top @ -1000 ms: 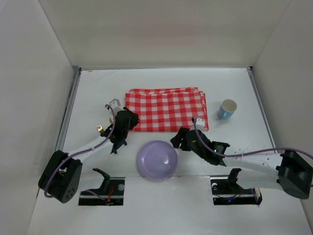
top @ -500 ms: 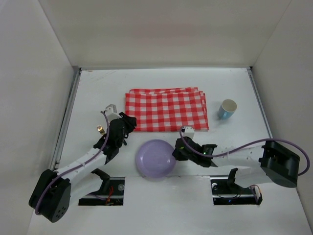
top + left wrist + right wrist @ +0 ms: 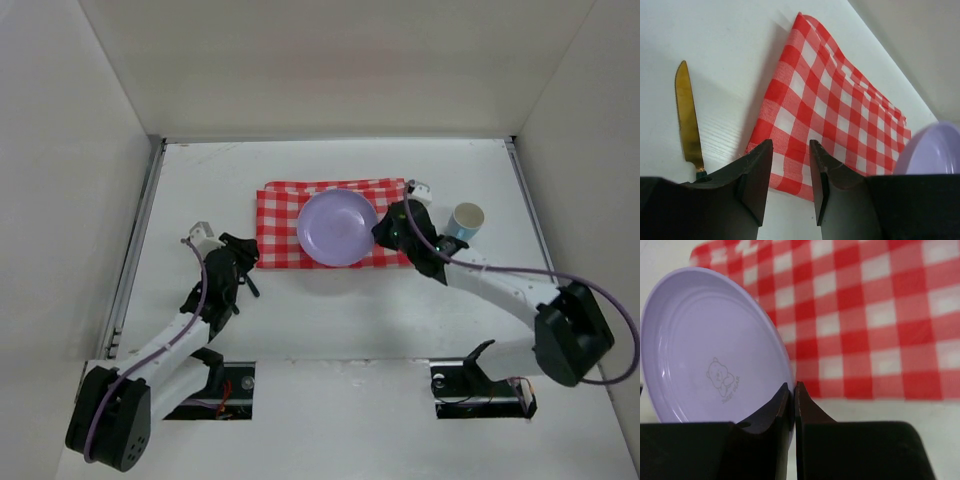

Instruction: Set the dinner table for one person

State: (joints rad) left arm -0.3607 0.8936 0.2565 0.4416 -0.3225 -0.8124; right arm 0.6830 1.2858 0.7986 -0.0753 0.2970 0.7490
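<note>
A lilac plate (image 3: 337,227) is over the middle of the red-and-white checked cloth (image 3: 278,225) on the white dinner table (image 3: 330,310). My right gripper (image 3: 385,232) is shut on the plate's right rim; in the right wrist view its jaws (image 3: 792,386) pinch the edge of the plate (image 3: 715,350), which is tilted above the cloth (image 3: 880,325). My left gripper (image 3: 243,262) stands open and empty just off the cloth's left near corner (image 3: 785,165). A knife (image 3: 686,117) with a gold blade lies on the table to its left.
A light blue cup (image 3: 464,222) stands upright on the table right of the cloth, close behind the right wrist. White walls close in the table at the back and on both sides. The plate's edge (image 3: 932,150) shows at the right of the left wrist view.
The right gripper closed on the plate at the near edge and carried it away from the arms onto the cloth. The left arm drew back to the left and its jaws widened.
</note>
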